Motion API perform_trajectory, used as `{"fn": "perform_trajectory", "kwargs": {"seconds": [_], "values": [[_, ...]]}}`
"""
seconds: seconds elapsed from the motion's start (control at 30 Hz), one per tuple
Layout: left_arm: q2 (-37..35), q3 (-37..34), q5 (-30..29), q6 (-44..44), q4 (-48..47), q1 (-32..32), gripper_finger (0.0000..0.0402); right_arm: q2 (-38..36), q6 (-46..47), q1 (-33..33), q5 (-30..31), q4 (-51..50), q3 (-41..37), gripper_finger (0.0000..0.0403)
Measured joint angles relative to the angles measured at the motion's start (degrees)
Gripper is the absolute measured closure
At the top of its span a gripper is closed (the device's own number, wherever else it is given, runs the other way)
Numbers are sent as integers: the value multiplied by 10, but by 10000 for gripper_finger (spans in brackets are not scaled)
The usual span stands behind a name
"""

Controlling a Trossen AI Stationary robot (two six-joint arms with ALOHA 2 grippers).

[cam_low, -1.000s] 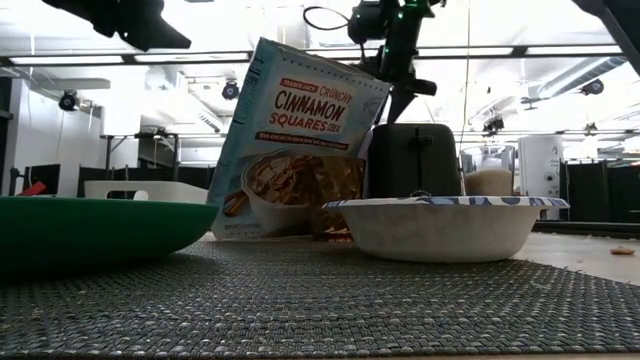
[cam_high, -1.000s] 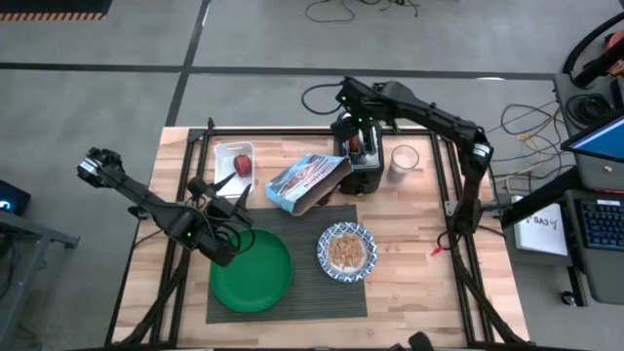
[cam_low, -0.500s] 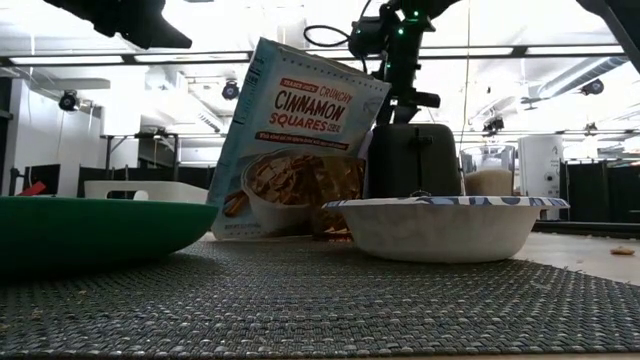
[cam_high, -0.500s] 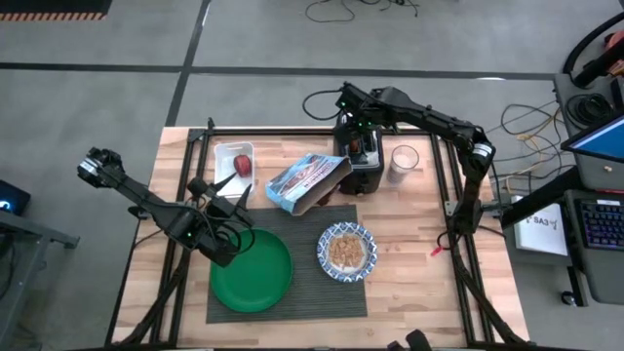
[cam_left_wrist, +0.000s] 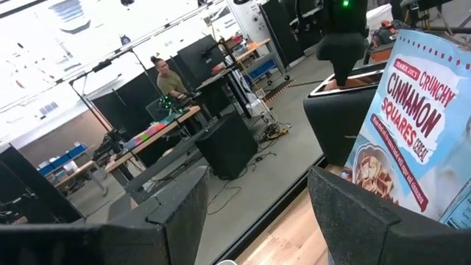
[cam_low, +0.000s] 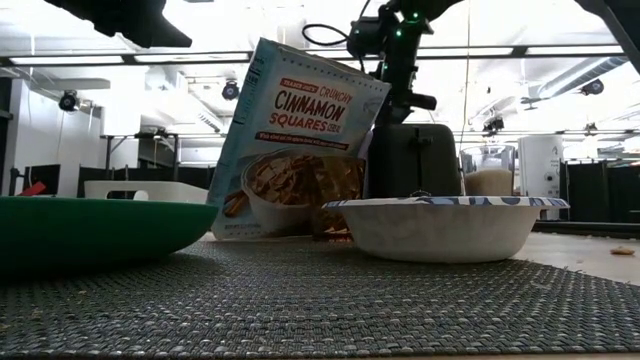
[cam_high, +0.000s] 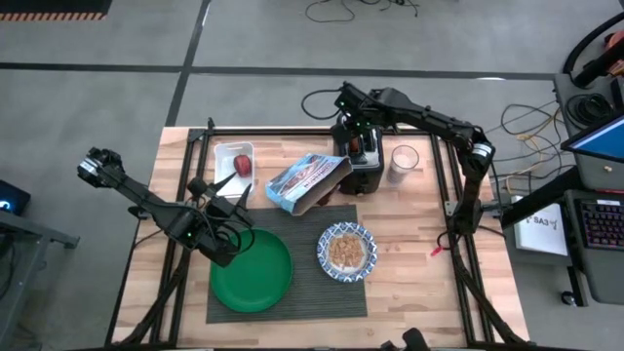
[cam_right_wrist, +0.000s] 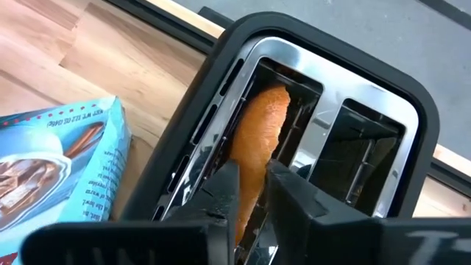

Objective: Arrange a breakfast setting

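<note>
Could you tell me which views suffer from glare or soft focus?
Low view: bright ceiling lights behind leave the cereal box and toaster backlit, and the near placemat is soft. Right wrist view: the end effector blurs in the foreground, the bagel sharper.

Black toaster (cam_high: 363, 161) at far edge of wooden bench (cam_high: 409, 263), clear glass (cam_high: 403, 161) just beside it, white rectangular tray (cam_high: 233, 168) near the far-left corner.
</note>
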Motion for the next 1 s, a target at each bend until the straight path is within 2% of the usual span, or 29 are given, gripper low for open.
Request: {"fn": "perform_trajectory", "kwargs": {"seconds": [0.23, 0.47, 0.7, 0.83, 1.0], "values": [[0, 0, 0, 0, 0, 0, 187, -8, -4, 0, 10, 0, 0, 389], [0, 0, 0, 0, 0, 0, 187, -54, -14, 9, 67, -2, 0, 393], [0, 0, 0, 0, 0, 2, 187, -114, -19, 22, 78, 4, 0, 394], [0, 0, 0, 0, 0, 2, 187, -153, -33, 54, 80, 34, 0, 394], [0, 0, 0, 0, 0, 2, 187, -196, -49, 144, 90, 88, 0, 394]]}}
